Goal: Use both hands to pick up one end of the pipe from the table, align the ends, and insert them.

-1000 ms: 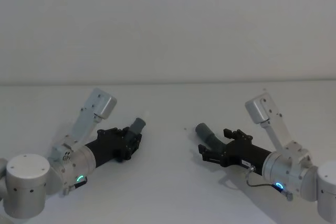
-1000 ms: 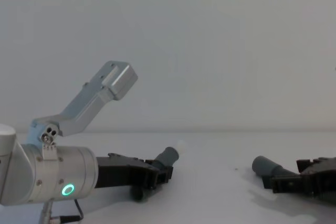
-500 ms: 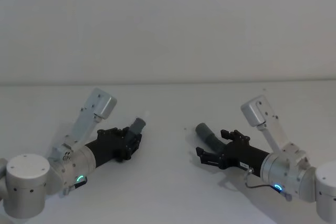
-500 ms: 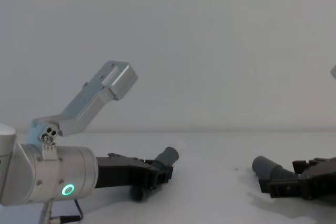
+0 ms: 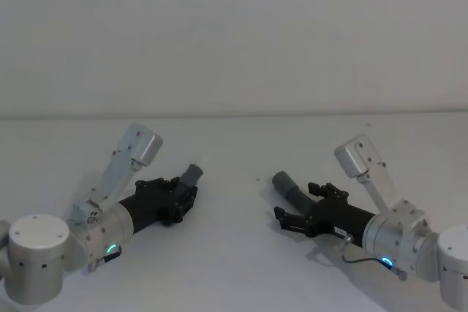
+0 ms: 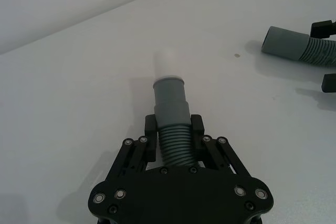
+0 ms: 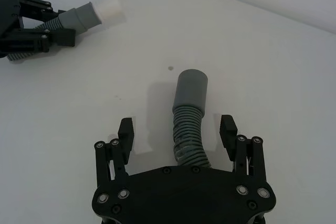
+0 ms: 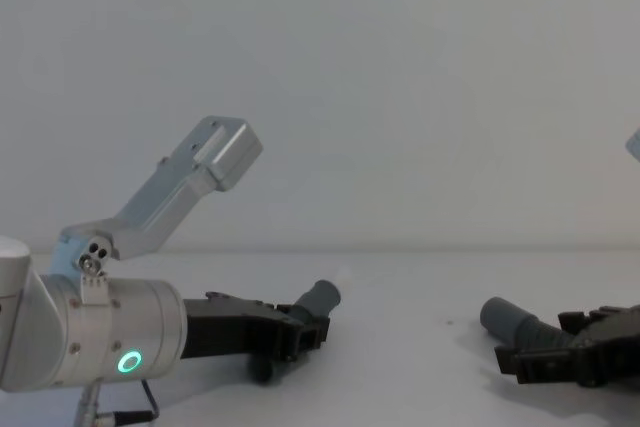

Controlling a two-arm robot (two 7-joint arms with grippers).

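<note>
My left gripper point(image 6: 173, 129) is shut on the ribbed part of the short pipe piece point(image 6: 172, 145), held low over the white table point(image 5: 234, 268). Its grey cuff point(image 6: 169, 98) and white tip point(image 6: 167, 64) stick out past the fingers. In the head view the left gripper point(image 5: 184, 195) sits left of centre with the cuff point(image 5: 193, 174) pointing up and right. The longer pipe piece point(image 7: 189, 129) lies on the table, its cuff point(image 7: 191, 90) pointing away from the right arm. My right gripper point(image 7: 176, 127) is open, one finger on each side of this hose without touching it. In the head view the right gripper point(image 5: 301, 208) is right of centre.
The two cuffs face each other across a bare gap of table point(image 5: 238, 180) with a small dark speck point(image 7: 170, 68) on it. A plain grey wall point(image 5: 234, 34) stands behind the table's far edge.
My right gripper has sunk a little toward the table around the longer hose. The left arm and its short piece have not moved.
</note>
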